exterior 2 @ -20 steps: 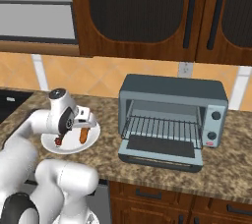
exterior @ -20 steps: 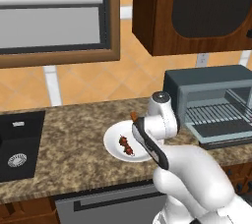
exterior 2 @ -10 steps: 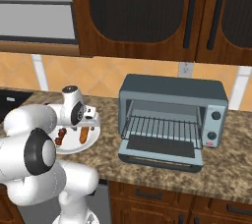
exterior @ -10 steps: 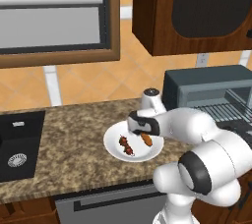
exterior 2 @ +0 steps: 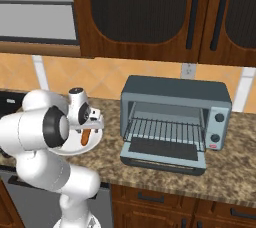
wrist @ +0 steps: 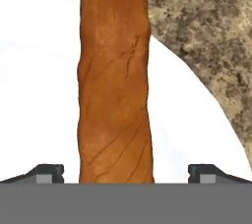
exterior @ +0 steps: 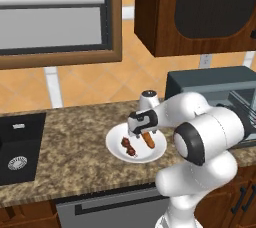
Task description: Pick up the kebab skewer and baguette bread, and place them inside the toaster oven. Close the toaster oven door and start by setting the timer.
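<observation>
I have the hand (exterior: 145,133) low over the white plate (exterior: 114,142) on the speckled worktop (exterior: 65,157), its fingers spread wide with nothing gripped. In the hand view the baguette (wrist: 115,80) runs straight up the middle between the two fingertips (wrist: 47,173), a clear gap on either side. The loaf lies on the plate, with the kebab skewer (exterior: 128,146) beside it on the same plate, toward the sink (exterior: 17,147). The toaster oven (exterior 2: 175,122) stands well apart on the worktop, its door (exterior 2: 165,153) dropped open flat and the wire rack (exterior 2: 167,131) bare.
</observation>
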